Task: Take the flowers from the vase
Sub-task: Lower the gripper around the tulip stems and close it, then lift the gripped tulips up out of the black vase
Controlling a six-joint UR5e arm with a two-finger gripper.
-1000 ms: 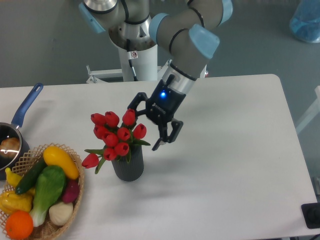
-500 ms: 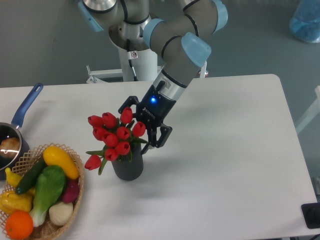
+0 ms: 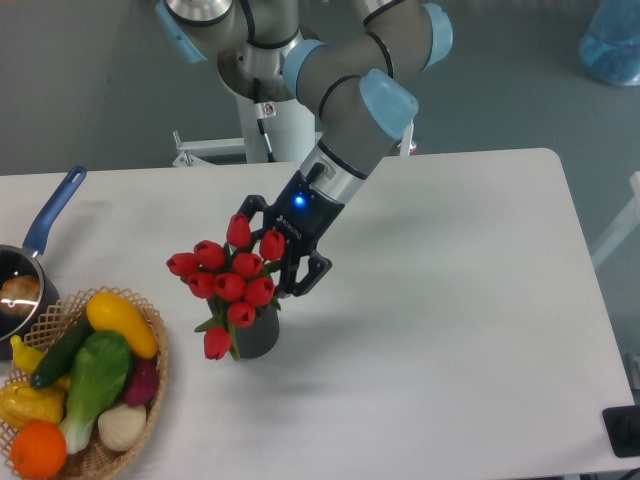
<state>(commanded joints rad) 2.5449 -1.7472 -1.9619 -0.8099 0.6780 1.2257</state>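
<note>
Gripper [image 3: 268, 258] at the flowers [image 3: 228, 282], grip state unclear.
Fingers straddle the topmost buds; bunch leans over vase [image 3: 256, 336], mid-table.

Your arm reaches down from the base at the far edge, elbow bent, wrist angled down and leftward. Your hand [image 3: 268, 262] shows its blue light; its fingers' spread is hidden.

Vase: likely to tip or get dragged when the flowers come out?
Probably somewhat tippy: the vase is a narrow upright cylinder under flowers spreading wider than it. Stems may drag it along; the bunch looks loose, one bud drooping low. The pincer sits right at the bunch.
</note>
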